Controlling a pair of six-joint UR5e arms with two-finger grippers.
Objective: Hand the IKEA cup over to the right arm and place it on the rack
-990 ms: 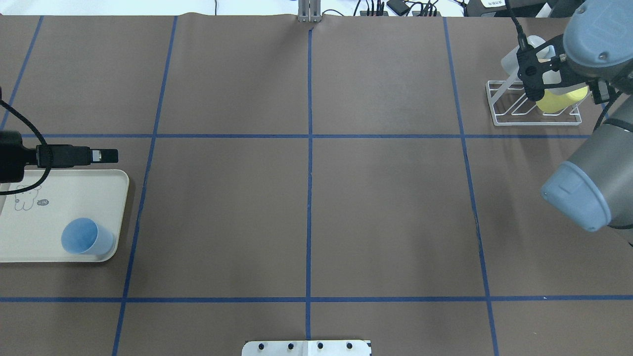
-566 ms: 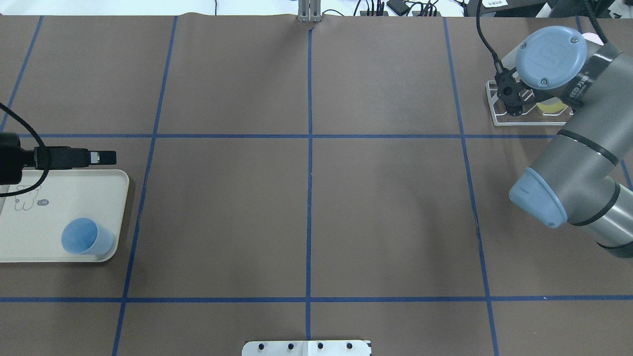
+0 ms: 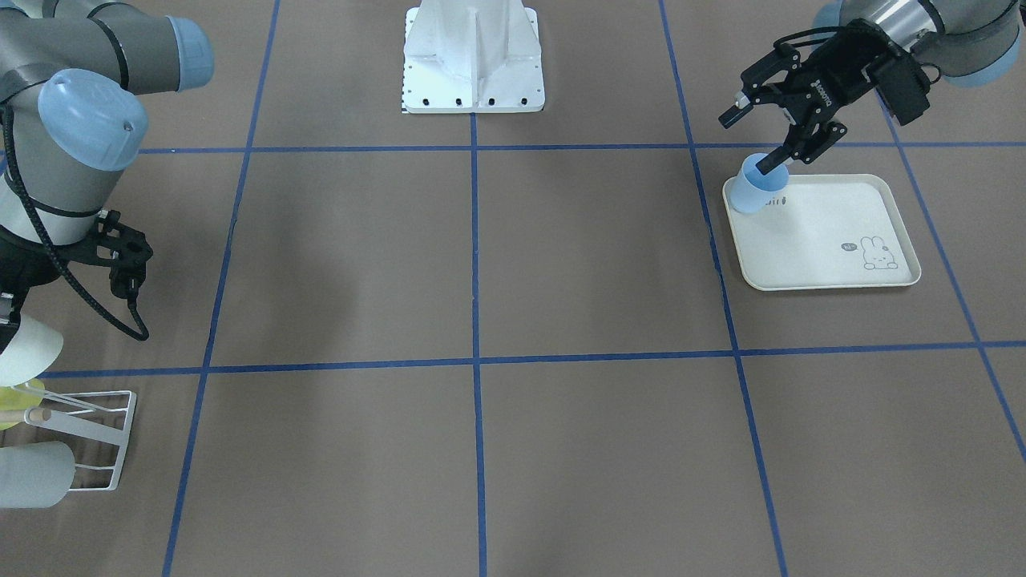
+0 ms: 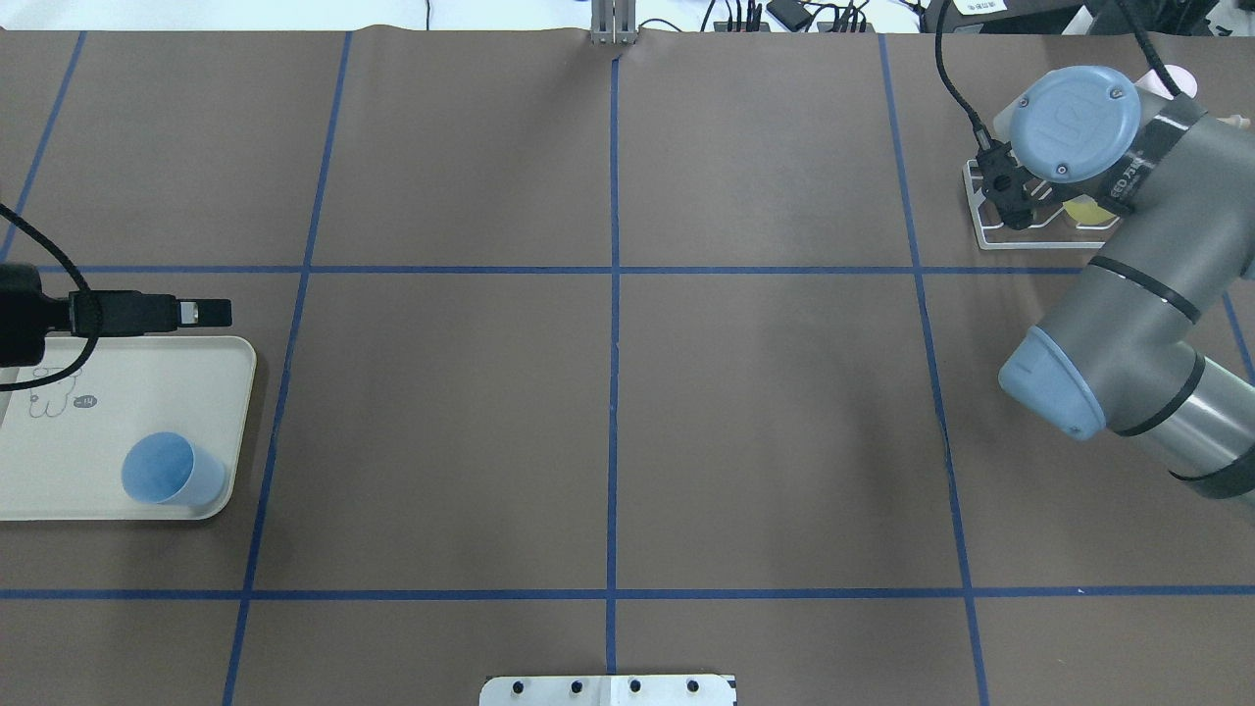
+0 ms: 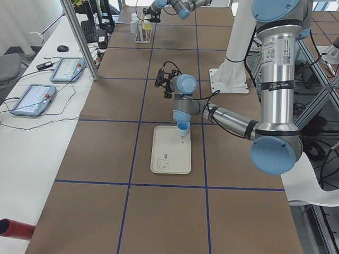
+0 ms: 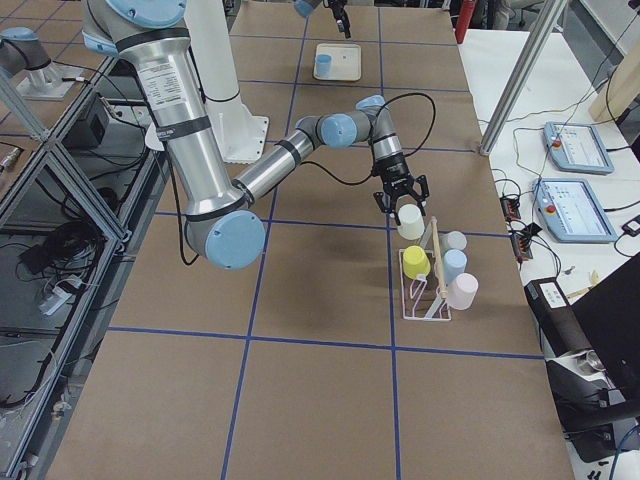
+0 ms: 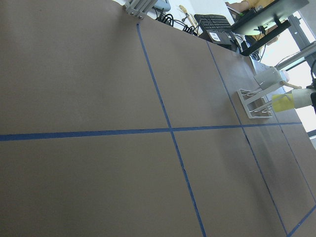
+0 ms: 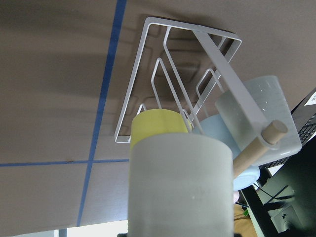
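The right arm [image 4: 1137,294] is gripping a pale cup [image 8: 180,187] in its jaws beside the rack [image 8: 224,69]. On the left arm [image 3: 962,32], ROBOTIQ-lettered jaws are hanging open near a blue cup [image 3: 753,192] on the tray [image 3: 834,256].

We see a light-blue IKEA cup [image 4: 169,469] standing upright, mouth up, on a cream tray [image 4: 118,382] at the left edge of the desk [image 4: 608,431]. It stands in the tray corner nearest the robot and the desk's middle.

The right arm [image 4: 1137,294] is silver-grey with light-blue joint caps and a thick ribbed black cable. It reaches to the desk's far right, with its black gripper [image 6: 400,204] pointing down just over the rack [image 8: 231,81]. A pale cream cup [image 8: 180,187] sits right at the gripper's tips; it is gripped.

The rack is small, of white wire, with slanting prongs and a wooden dowel tip [image 8: 274,132]. A yellow cup [image 8: 160,123] and a pale-blue cup [image 8: 219,131] hang on it.
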